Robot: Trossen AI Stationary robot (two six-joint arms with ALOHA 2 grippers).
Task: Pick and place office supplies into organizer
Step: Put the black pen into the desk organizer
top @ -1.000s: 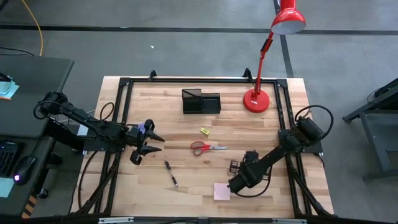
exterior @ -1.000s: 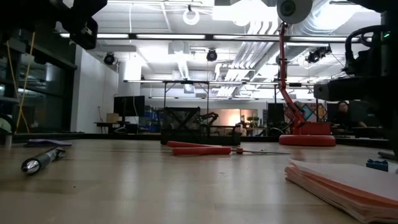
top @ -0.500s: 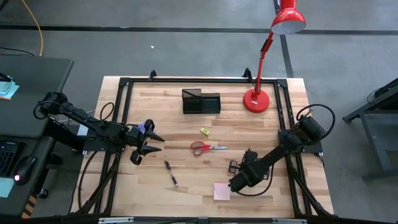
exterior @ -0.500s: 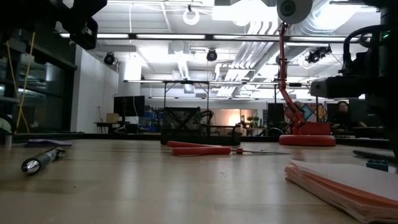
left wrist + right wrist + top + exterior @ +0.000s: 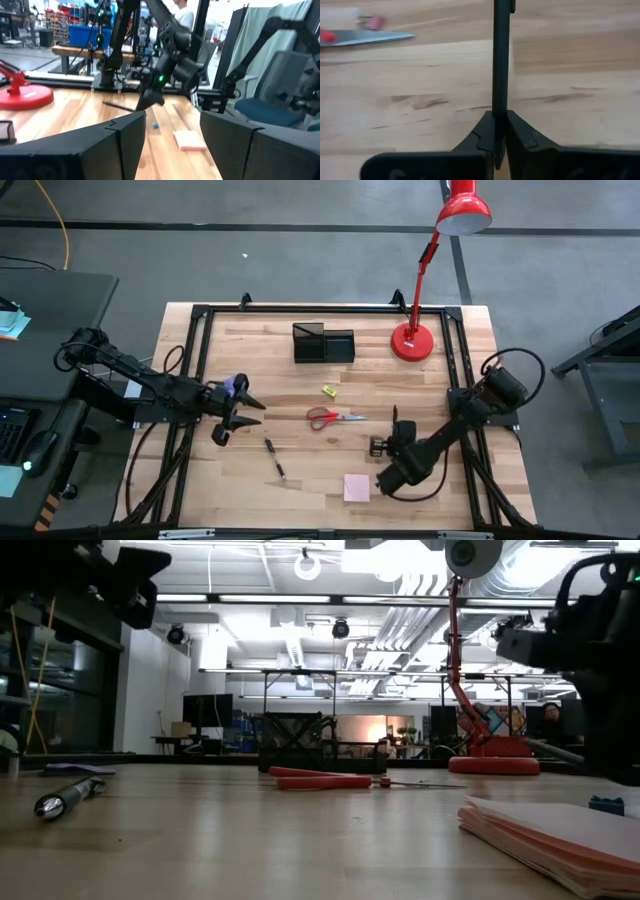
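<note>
Pincer on the left arm (image 5: 243, 409) hangs spread and empty over the left side of the worktop (image 5: 300, 380), a purple pad (image 5: 233, 385) lying just by it. Right of it and nearer lies a loose pen (image 5: 275, 460). At the far middle stands the black organizer (image 5: 323, 343); nearer than that sit a tiny yellow piece (image 5: 328, 391) and the red-handled scissors (image 5: 335, 417). Further right and near, the pink pad (image 5: 357, 486) lies flat, and just right of it the right pincer (image 5: 500, 131) is pressed together on a thin dark pen (image 5: 501, 55). That pen looks light, stiff and smooth, so likely to swivel or slip if pinched near one end; a hold near its middle would be steadier, and it should drop end-first into the organizer's taller cup.
</note>
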